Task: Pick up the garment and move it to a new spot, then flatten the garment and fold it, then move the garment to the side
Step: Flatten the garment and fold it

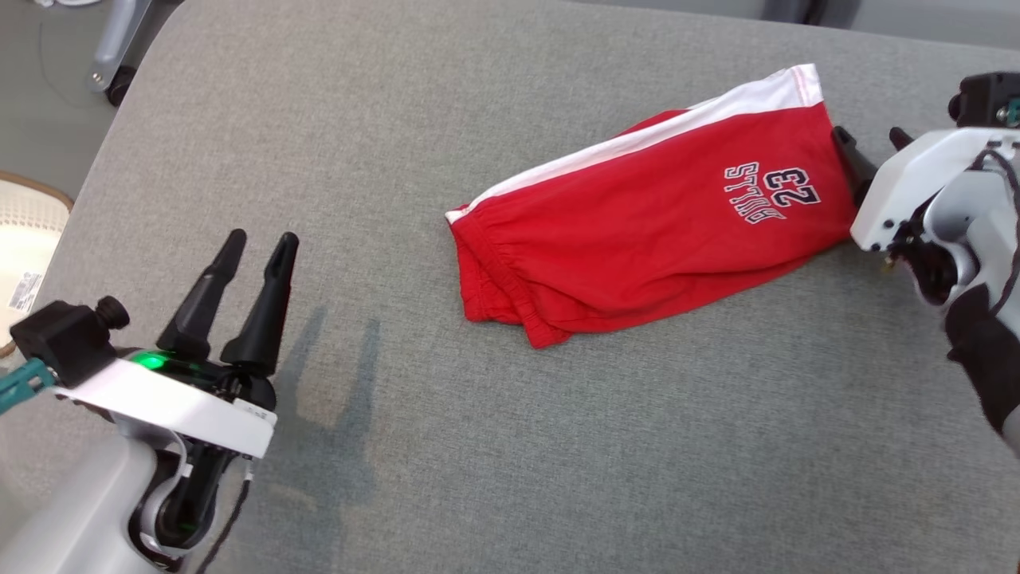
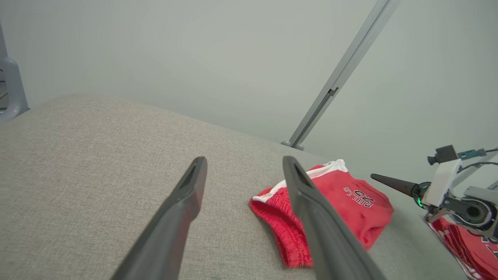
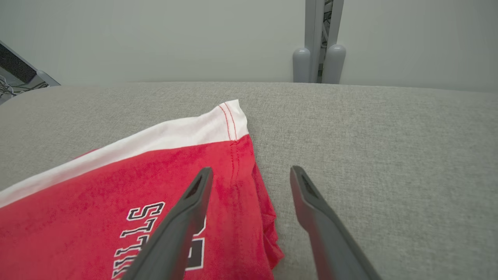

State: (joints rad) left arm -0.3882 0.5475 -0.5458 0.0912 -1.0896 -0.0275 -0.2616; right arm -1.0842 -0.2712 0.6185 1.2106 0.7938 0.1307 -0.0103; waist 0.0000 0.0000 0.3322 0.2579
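Observation:
The garment (image 1: 653,223) is a pair of red shorts with a white side stripe and a "23" print. It lies folded on the grey padded surface (image 1: 478,446), right of centre. My right gripper (image 1: 870,135) is open at the shorts' right hem. In the right wrist view the garment (image 3: 116,182) has its hem edge between the fingers of that gripper (image 3: 251,170); one finger is over the cloth, the other over bare surface. My left gripper (image 1: 263,237) is open and empty, well to the left of the shorts. In the left wrist view this gripper (image 2: 244,160) points past the garment (image 2: 350,202).
A pale woven basket (image 1: 24,239) sits off the surface's left edge. A grey wheeled stand leg (image 1: 111,56) is at the far left corner. Grey posts (image 3: 317,42) stand behind the far edge. More red printed cloth (image 2: 467,245) lies under my right arm.

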